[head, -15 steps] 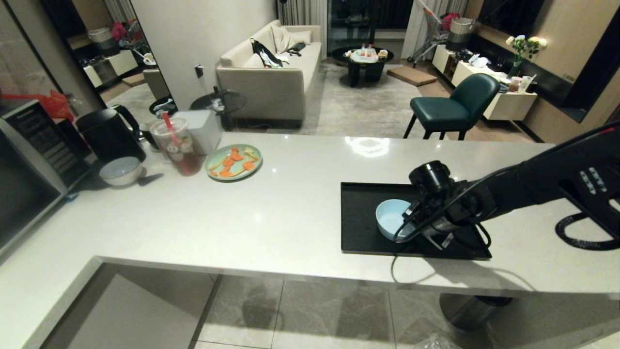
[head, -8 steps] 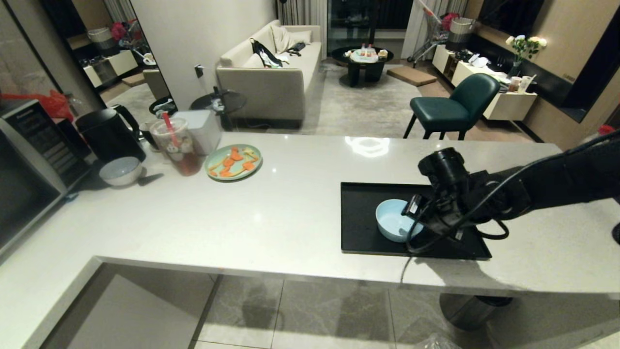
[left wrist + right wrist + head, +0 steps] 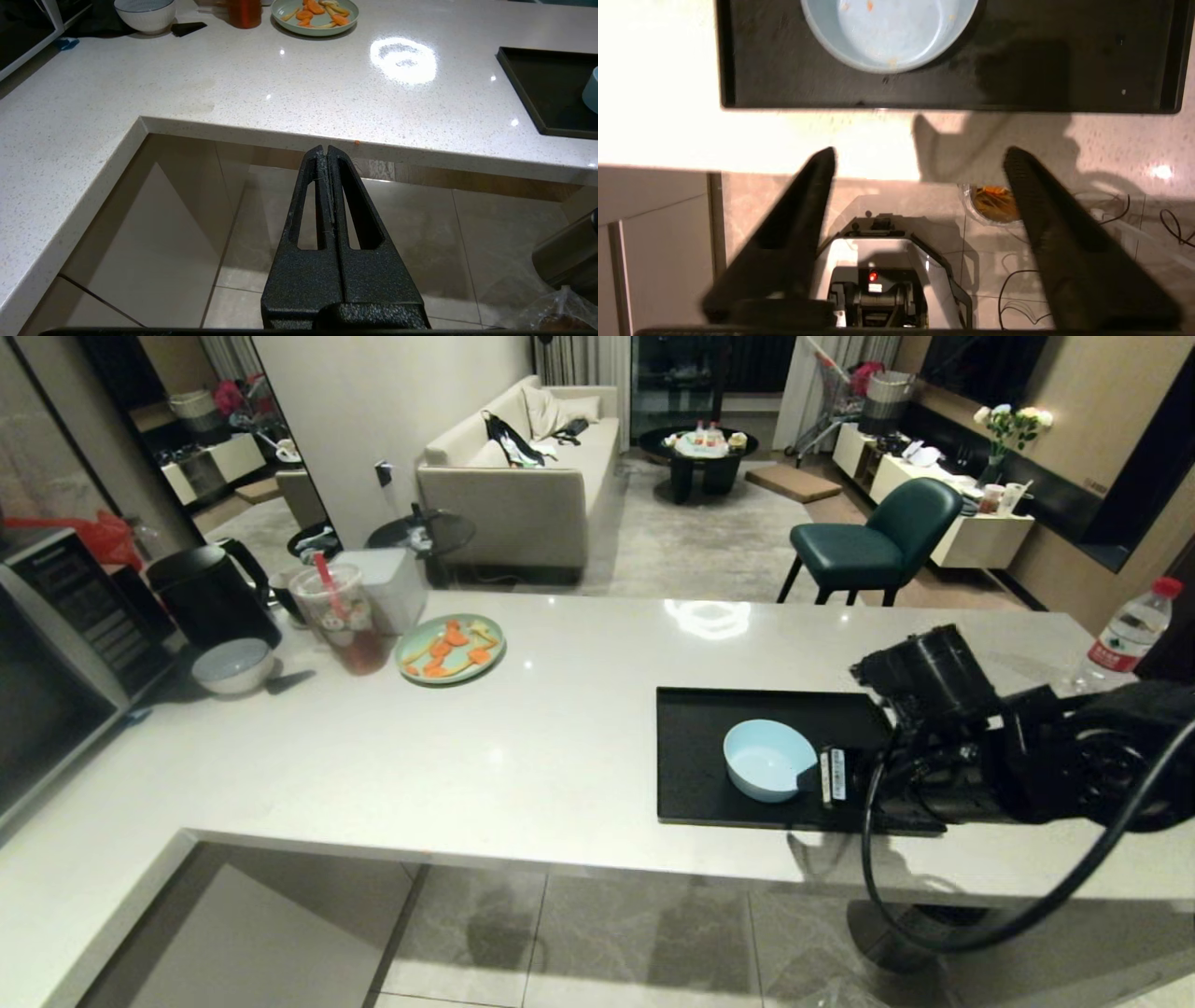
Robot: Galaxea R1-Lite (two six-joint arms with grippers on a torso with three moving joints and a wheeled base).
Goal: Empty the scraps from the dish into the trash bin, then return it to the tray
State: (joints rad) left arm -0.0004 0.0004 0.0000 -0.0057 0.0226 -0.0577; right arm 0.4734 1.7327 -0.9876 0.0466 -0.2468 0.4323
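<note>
The dish (image 3: pixel 767 758), a pale-blue bowl, stands upright on the black tray (image 3: pixel 695 775) near the counter's front right. In the right wrist view the dish (image 3: pixel 889 32) holds only a few tiny specks. My right gripper (image 3: pixel 920 151) is open and empty. It hangs over the counter's front edge, clear of the tray (image 3: pixel 1017 70), and my right arm (image 3: pixel 980 747) reaches in beside the tray. Below on the floor, the trash bin (image 3: pixel 992 203) holds the orange scraps (image 3: pixel 997 198). My left gripper (image 3: pixel 325 149) is shut and parked higher than the counter top.
At the back left of the counter are a mint-green plate of carrot pieces (image 3: pixel 450 649), a cup with a red straw (image 3: pixel 341 616), a white bowl (image 3: pixel 232 665) and a black kettle (image 3: pixel 210 593). A water bottle (image 3: pixel 1125 635) stands far right. A steel bin (image 3: pixel 910 933) is under the counter.
My right gripper has let go of the dish and drawn back from it, to the right and toward the counter's front edge. The dish stays on the tray.
</note>
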